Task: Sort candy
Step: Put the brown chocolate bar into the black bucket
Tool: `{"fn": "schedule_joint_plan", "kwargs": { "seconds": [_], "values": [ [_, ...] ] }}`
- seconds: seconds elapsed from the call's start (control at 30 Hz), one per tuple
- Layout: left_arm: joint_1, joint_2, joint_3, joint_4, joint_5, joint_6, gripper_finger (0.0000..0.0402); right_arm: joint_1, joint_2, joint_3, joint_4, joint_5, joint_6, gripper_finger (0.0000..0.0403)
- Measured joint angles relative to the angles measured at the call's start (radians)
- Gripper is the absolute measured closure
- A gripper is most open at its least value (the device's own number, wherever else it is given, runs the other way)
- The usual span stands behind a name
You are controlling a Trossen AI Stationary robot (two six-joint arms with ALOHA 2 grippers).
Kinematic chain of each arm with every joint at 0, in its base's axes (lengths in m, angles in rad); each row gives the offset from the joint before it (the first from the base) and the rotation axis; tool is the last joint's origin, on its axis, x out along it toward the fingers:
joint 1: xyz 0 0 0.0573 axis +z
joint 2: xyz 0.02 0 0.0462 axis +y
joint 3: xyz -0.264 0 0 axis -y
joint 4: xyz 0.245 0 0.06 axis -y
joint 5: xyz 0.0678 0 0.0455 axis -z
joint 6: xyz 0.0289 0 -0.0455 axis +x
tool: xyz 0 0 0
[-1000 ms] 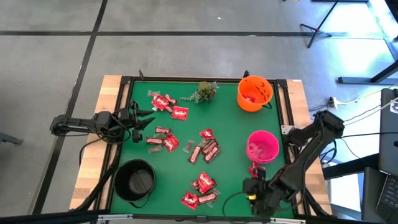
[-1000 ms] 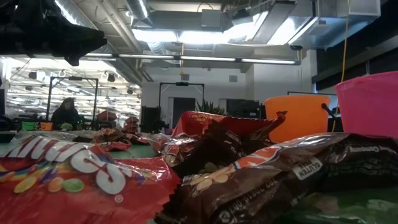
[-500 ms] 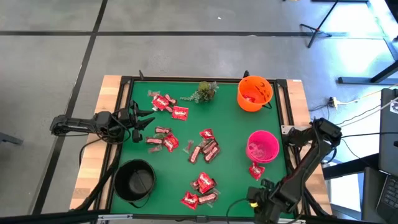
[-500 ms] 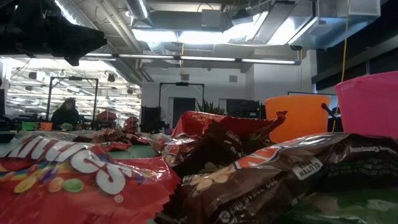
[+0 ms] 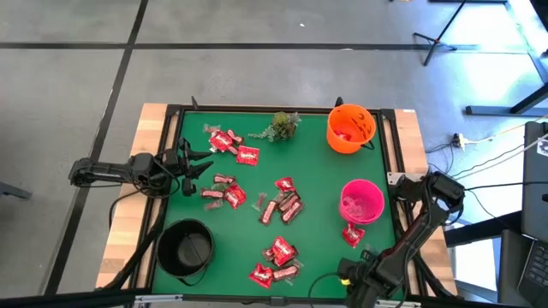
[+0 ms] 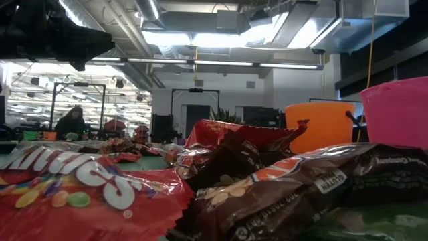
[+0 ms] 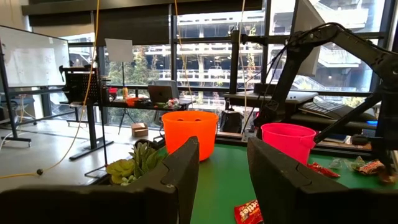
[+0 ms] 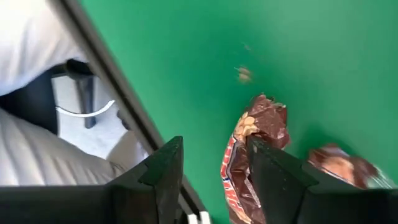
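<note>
dark right tool (image 8: 211, 180) parted, empty, over candy (image 8: 252, 155); left tool (image 7: 222, 174) likewise parted, empty

Left gripper (image 5: 204, 162) open at table edge; right gripper (image 8: 211, 180) seemingly open

Hidden, cropped and unclear parts of the scene

In your high view the right gripper (image 5: 353, 281) sits at the bottom edge, partly cut off, and the print on the candy (image 5: 274, 208) is too small to read. Your low view is blocked by close wrappers (image 6: 100, 191), so the pink bowl (image 6: 400, 110) is cropped at the right edge and the orange bucket (image 6: 319, 125) shows only its upper part. The brown bar (image 8: 252, 155) runs off the right wrist view's edge.
</note>
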State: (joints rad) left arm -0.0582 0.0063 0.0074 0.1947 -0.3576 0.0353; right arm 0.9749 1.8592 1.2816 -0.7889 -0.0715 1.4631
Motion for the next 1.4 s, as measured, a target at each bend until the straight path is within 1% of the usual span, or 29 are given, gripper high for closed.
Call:
{"fn": "schedule_joint_plan", "kwargs": {
  "seconds": [0.1, 0.23, 0.33, 0.4, 0.57, 0.73, 1.03, 1.2, 1.4],
  "values": [
    [0.0, 0.0, 0.0, 0.0, 0.0, 0.0, 0.0274, 0.0, -0.003, 0.013, -0.08, -0.007, 0.011, 0.0224],
    [0.0, 0.0, 0.0, 0.0, 0.0, 0.0, 0.0274, 0.0, -0.003, 0.081, -0.229, -0.016, 0.007, 0.0224],
    [0.0, 0.0, 0.0, 0.0, 0.0, 0.0, 0.0274, 0.0, -0.003, 0.161, -0.336, 0.023, 0.007, 0.0224],
    [0.0, 0.0, 0.0, 0.0, 0.0, 0.0, 0.0274, 0.0, -0.005, 0.2, -0.372, 0.049, 0.032, 0.0224],
    [0.0, 0.0, 0.0, 0.0, 0.0, -0.001, 0.0274, 0.001, 0.005, 0.216, -0.366, 0.048, 0.104, 0.0224],
    [0.0, 0.0, 0.0, 0.001, 0.0, 0.0, 0.0274, 0.001, 0.044, 0.215, -0.357, -0.019, 0.106, 0.0224],
    [0.0, 0.0, 0.0, 0.001, -0.001, 0.0, 0.0274, 0.001, 0.088, 0.215, -0.363, -0.008, 0.105, 0.0224],
    [0.0, 0.0, 0.0, 0.001, -0.018, 0.002, 0.0274, 0.008, 0.118, 0.215, -0.352, -0.008, 0.108, 0.0224],
    [0.0, 0.0, 0.0, 0.001, -0.022, 0.003, 0.0274, 0.025, 0.126, 0.215, -0.357, -0.008, 0.176, 0.0224]
  ]
}}
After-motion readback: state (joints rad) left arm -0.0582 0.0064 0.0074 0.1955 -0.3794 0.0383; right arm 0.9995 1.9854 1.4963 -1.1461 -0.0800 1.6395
